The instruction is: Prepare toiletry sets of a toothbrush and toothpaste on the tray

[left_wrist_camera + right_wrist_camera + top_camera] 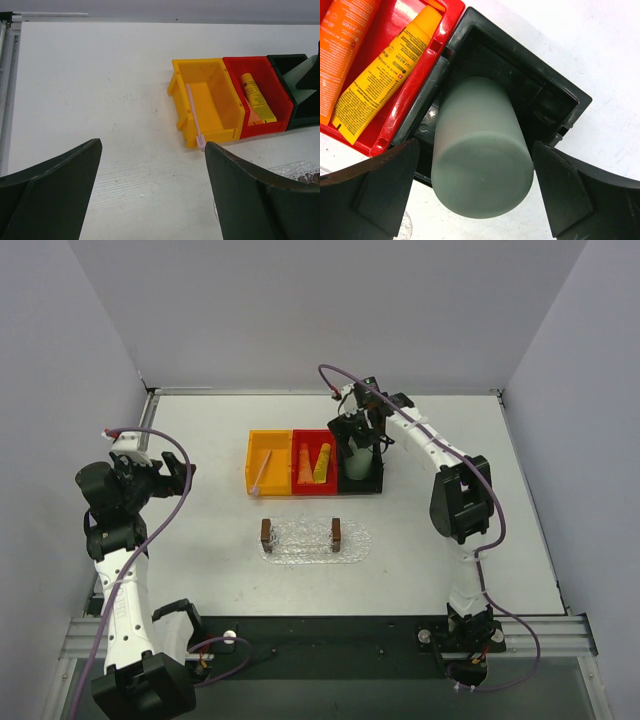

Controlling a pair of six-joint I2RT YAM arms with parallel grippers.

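Observation:
The pale toothbrush (262,473) lies slantwise in the orange-yellow bin (251,462), its head over the near wall in the left wrist view (194,115). An orange toothpaste tube (303,462) and a yellow one (322,462) lie in the red bin (315,487); the right wrist view also shows the yellow tube (385,80) and the orange tube (342,45). The clear bumpy tray (300,545) lies in front of the bins. My left gripper (178,472) (152,165) is open and empty, left of the bins. My right gripper (358,445) is open, its jaws either side of the pale green cup (480,165).
The cup (358,468) stands in the black bin (378,480), right of the red bin. Two small brown blocks (266,531) (336,532) stand on the tray. White walls close in the table on three sides.

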